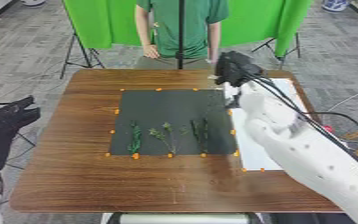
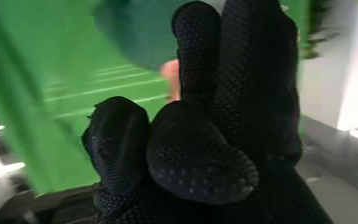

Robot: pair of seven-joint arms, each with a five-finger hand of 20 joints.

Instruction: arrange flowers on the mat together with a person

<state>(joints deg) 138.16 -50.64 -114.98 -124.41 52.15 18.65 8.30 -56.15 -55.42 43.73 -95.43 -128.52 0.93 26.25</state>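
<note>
At the left, just beyond the edge of the bench (image 1: 60, 175), the robot's left hand (image 1: 8, 118) hangs over the floor, its fingers loose and released, with no part in the work. Moving right, I come to the dark mat (image 1: 162, 102) with orange markers (image 1: 159, 89) around it. Near its closer edge lie a leafy green sprig (image 1: 135, 138), then a branching sprig (image 1: 168, 136), then a pair of thin dark sprigs (image 1: 199, 136) side by side, all running roughly toward the far side. Farther right, a white sheet (image 1: 257, 150) lies under the robot's right arm, and the right hand (image 1: 235, 70) is above the far part of the bench, well away from those stems.

By my reading, the arranging is partly done and the right hand is carrying another sprig to its place. The next move probably calls for the right hand to come back over the mat and lower its sprig gently beside the row, so that the glove doesn't drag a sprig askew.

From the head view I get the layout and the hand's position over the bench. The right wrist view gives the glove up close: the long fingers (image 2: 255, 75) stand fairly straight but the hand is closed, with the shorter parts folded lower down, though I make out no stem in them. Behind is the green backdrop (image 2: 42, 65).
</note>
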